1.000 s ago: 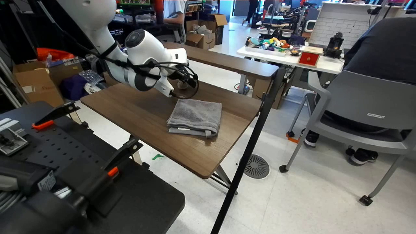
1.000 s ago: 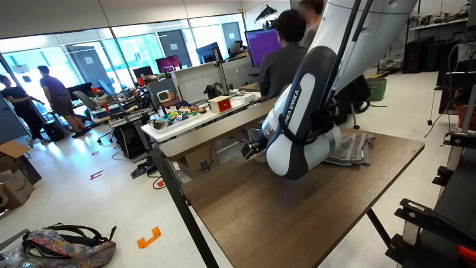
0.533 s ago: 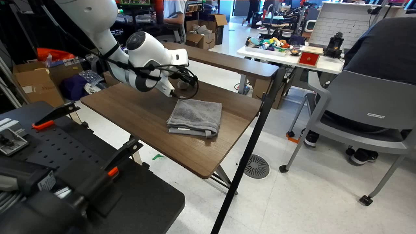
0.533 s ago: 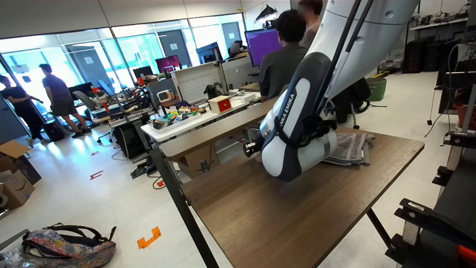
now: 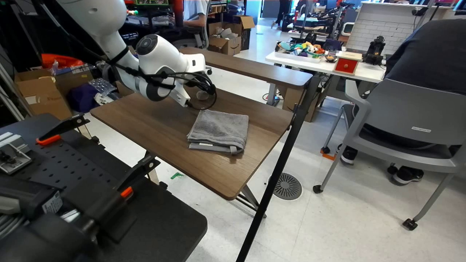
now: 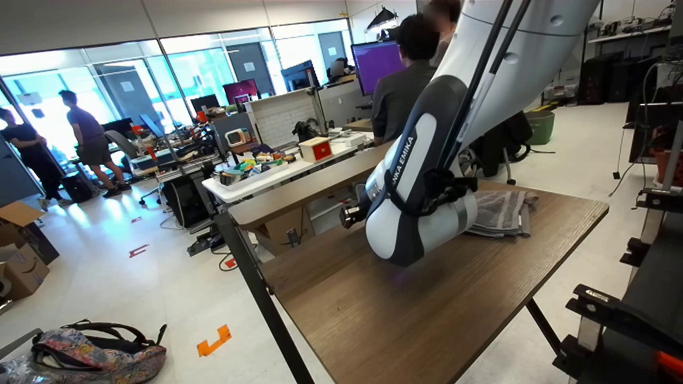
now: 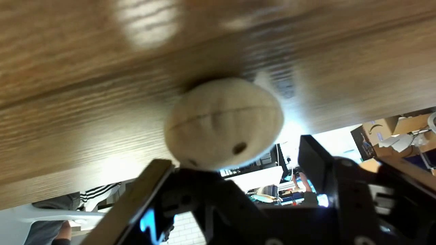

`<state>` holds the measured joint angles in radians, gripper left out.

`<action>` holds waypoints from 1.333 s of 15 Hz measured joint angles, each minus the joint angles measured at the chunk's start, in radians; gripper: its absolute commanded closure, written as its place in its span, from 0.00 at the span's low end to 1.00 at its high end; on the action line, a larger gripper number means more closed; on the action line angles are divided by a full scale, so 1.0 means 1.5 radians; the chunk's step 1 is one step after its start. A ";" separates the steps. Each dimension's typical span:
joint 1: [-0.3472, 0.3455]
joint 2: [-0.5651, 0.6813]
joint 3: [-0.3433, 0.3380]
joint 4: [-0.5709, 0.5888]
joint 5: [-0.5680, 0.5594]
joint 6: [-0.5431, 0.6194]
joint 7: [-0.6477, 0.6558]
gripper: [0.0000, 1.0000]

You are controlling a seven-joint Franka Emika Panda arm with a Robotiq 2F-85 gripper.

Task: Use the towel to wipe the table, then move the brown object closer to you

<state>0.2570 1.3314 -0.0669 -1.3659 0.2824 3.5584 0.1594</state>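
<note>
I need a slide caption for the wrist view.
The open pincer near a rounded tan lump, a dark line across it, on the wood-grain table.

The table (image 5: 153, 123) presents a flat, dark-brown wood-grain top with rounded corners and a raised shelf (image 5: 247, 69) along one long side. The grey towel (image 5: 218, 131) lies folded and slightly rumpled on the top, inside its edges. The brown object (image 7: 223, 126), a rounded lump with a dark line and dark spots, rests on the same surface, apart from the towel.
</note>
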 measured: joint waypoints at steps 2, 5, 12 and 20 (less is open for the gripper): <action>0.000 0.000 -0.001 -0.003 0.000 0.001 -0.001 0.00; 0.000 0.000 -0.004 -0.007 0.001 0.001 -0.001 0.00; -0.002 -0.034 -0.003 -0.070 0.001 0.002 -0.001 0.00; -0.006 -0.120 0.029 -0.198 0.001 0.004 -0.001 0.56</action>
<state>0.2478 1.1521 -0.0227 -1.6628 0.2834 3.5647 0.1583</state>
